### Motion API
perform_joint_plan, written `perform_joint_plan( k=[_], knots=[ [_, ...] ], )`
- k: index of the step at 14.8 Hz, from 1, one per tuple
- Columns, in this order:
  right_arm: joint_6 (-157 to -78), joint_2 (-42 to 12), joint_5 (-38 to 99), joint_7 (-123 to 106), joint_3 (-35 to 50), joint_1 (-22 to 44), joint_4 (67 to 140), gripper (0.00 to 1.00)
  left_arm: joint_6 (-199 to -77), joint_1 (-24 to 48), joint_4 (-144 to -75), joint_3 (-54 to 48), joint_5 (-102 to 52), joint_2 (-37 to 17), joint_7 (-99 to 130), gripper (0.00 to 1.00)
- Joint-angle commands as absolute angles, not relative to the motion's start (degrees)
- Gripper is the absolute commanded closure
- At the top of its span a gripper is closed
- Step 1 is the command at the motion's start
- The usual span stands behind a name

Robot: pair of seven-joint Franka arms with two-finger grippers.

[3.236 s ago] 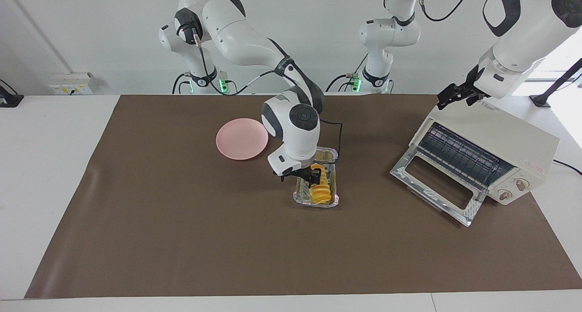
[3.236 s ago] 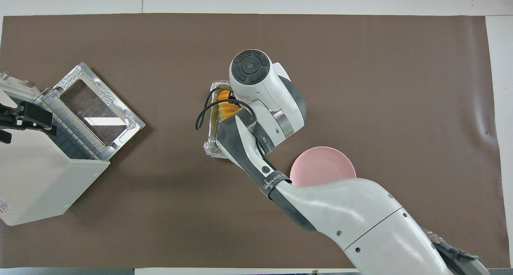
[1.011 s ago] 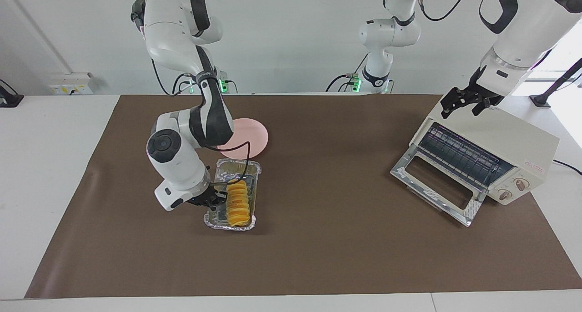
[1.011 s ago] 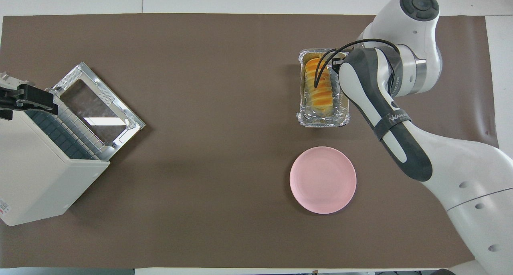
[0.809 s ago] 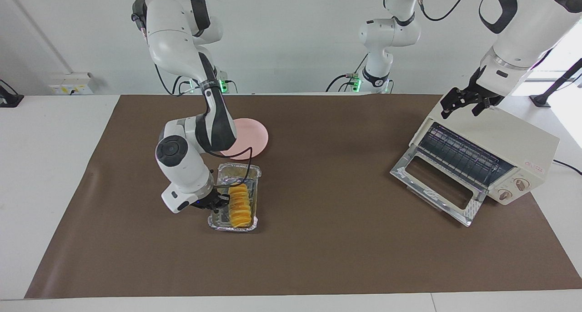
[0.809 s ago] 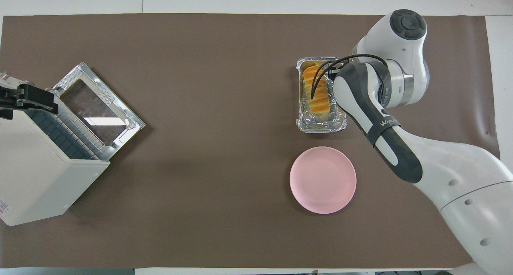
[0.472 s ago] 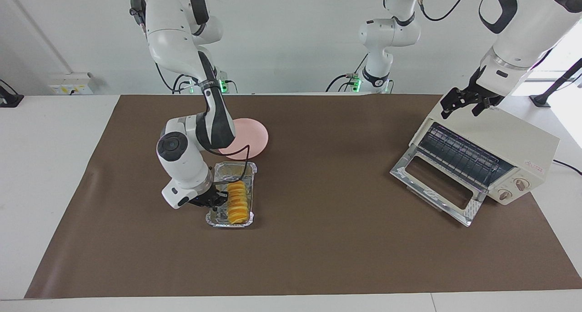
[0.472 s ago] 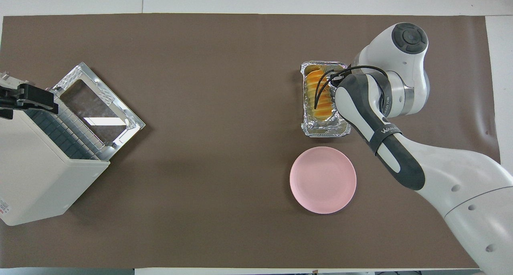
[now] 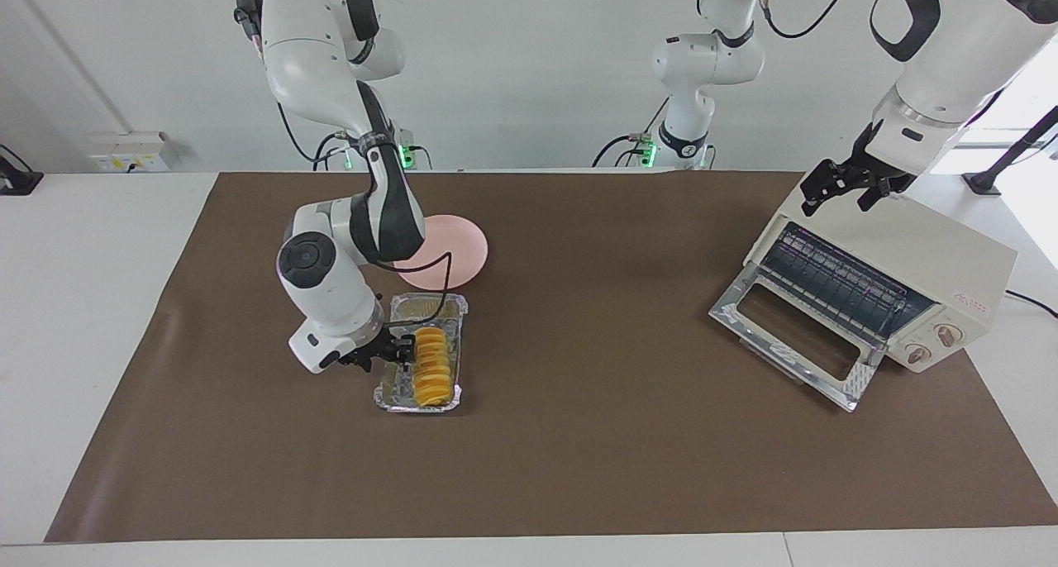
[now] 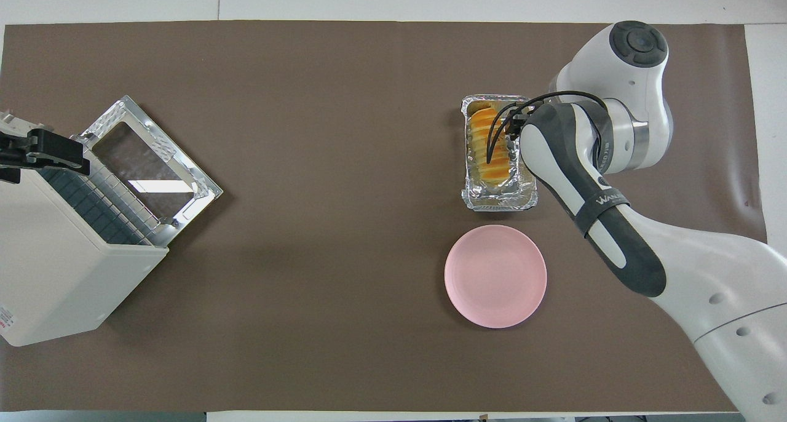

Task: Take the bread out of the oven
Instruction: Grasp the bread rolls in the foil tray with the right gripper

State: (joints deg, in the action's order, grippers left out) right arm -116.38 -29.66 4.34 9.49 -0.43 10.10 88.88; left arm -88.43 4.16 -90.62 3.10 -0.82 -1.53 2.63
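Note:
The bread lies in a silver foil tray on the brown mat, just farther from the robots than the pink plate; it also shows in the overhead view. My right gripper is low at the tray's long side rim toward the right arm's end and is opening to let go of that rim. The cream oven stands at the left arm's end with its glass door dropped open and its wire rack bare. My left gripper hangs open over the oven's top front edge, holding nothing.
A pink plate lies on the mat next to the tray, nearer to the robots. The right arm's forearm passes beside the plate. The brown mat covers most of the table.
My right gripper has carried the tray with the bread from the table's middle toward the right arm's end. In the last half second the tray stays put and only the wrist shifts a little.

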Motion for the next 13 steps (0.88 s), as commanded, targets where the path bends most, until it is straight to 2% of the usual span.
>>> perform_joint_plan(
  k=[1,6,10,13],
  knots=[
    [-113.03,-28.30,4.48,10.27,-0.09,10.63,87.28,0.00,-89.12,4.04,-91.85,2.99,-0.35,-0.53,2.29,0.00],
    [-114.34,-28.65,3.00,17.92,-0.18,14.85,88.50,0.00,-88.77,3.25,-91.85,3.08,-0.35,-0.53,2.55,0.00],
    [-119.87,-28.65,1.76,18.02,-0.18,15.21,93.33,0.00,-88.77,3.51,-91.85,3.08,-0.35,-0.53,2.64,0.00],
    [-121.46,-29.00,1.23,18.19,-0.18,15.29,94.04,0.00,-88.68,3.60,-91.85,3.08,-0.35,-0.53,2.64,0.00]
  ],
)
